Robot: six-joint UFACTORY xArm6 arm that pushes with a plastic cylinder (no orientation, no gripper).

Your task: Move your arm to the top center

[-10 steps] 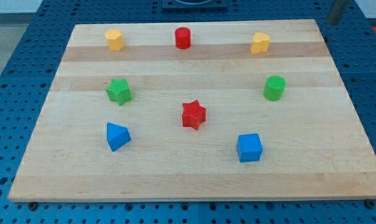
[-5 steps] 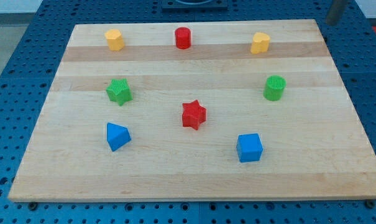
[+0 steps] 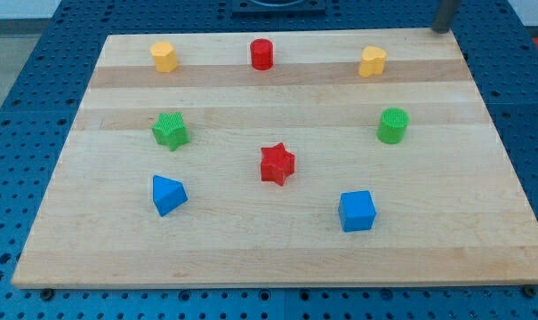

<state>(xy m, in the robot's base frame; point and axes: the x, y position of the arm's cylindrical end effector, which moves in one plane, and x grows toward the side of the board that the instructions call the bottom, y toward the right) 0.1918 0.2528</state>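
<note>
While the rod's tip sits at the view's top right, just past the top edge of the wooden desk, no block is touching it. Nearest is the yellow heart-like block, below and to the left of the tip, w/ clear space between. The arm has no end effector w/ jaws, just a bare rod, so nothing is clamped.

Top row, left to right: yellow hexagon-ish block, red cylinder approx. at top center, then the yellow heart-like one. The tip is well to the right of the red cylinder, so top center is unoccupied by the rod.

Mid row: green star on the left, green cylinder on the right. Red star sits near the desk's middle, slightly lower. Bottom pair: blue triangle-shaped block at left, blue cube at right. All blocks stand well apart from each other. Blue pegboard surrounds the desk.
</note>
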